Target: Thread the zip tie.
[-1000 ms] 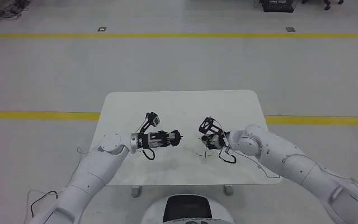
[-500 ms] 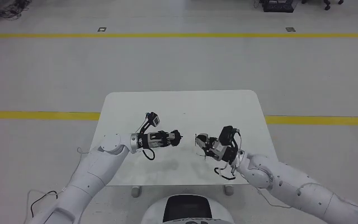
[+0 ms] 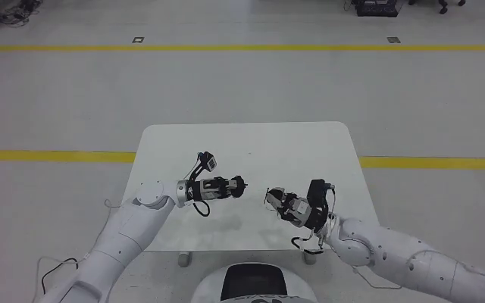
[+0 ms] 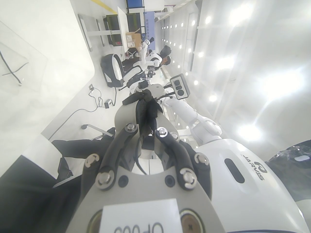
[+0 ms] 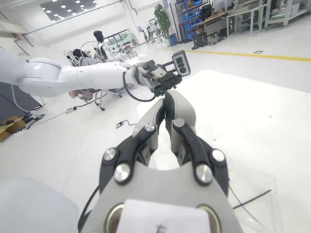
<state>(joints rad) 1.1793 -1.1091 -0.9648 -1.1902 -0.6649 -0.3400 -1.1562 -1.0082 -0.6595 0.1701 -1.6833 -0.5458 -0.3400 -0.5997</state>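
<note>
From the top, the left gripper [image 3: 238, 185] and right gripper [image 3: 270, 198] are facing each other, near but apart, above the white desk [image 3: 174, 144]. In the left wrist view, the left gripper's fingers are pressing together, and I cannot tell whether anything is pinched. Crossed black zip ties [image 4: 12, 70] are lying on the desk. In the right wrist view, the right gripper is sitting pinched pad to pad, well above the zip ties.

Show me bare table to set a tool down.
Free: the far strip of the table, beyond the left hand and right hand. Crowded: the middle, where they face each other, and around the zip ties near the right arm.
</note>
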